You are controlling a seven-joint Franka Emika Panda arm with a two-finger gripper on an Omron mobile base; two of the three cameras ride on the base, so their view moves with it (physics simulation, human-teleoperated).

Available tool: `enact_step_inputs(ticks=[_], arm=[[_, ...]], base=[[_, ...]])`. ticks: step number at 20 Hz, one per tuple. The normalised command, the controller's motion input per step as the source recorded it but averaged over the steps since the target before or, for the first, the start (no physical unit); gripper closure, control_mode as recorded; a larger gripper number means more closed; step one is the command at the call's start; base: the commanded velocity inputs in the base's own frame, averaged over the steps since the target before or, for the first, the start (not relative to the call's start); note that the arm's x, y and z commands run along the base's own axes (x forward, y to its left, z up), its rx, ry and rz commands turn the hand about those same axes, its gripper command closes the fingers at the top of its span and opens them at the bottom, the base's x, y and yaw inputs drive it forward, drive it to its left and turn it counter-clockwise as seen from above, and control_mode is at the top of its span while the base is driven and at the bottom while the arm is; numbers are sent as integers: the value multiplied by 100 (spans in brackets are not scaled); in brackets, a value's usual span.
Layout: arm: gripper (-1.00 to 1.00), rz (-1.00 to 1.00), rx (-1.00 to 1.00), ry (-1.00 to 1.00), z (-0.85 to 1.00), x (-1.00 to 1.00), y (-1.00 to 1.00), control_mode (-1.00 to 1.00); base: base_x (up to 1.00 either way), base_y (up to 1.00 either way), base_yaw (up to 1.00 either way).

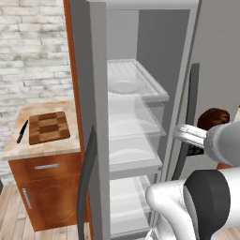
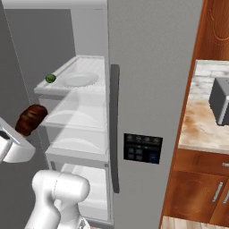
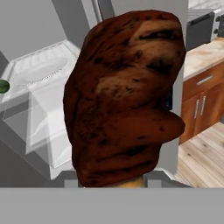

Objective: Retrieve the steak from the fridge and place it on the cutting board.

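The arm (image 1: 197,197) reaches up and forward, its jaws clamped on the steak (image 3: 124,96).

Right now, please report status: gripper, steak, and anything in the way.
Gripper shut on steak, outside the fridge. Cutting board on counter left, knife beside it. Open fridge door stands between.

The tall grey open fridge (image 1: 140,117) (image 2: 147,89) is faced from behind-left and behind-right; its clear shelves are shared, and seen nearer from the hand.
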Motion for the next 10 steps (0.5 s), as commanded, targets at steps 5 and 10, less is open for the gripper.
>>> enact_step_inputs(ticks=[5, 10], arm=[[100, 0, 0, 0, 0, -3, -5, -100], [100, 0, 0, 0, 0, 0, -1, -100]], base=[[0, 0, 0], [0, 0, 0]])
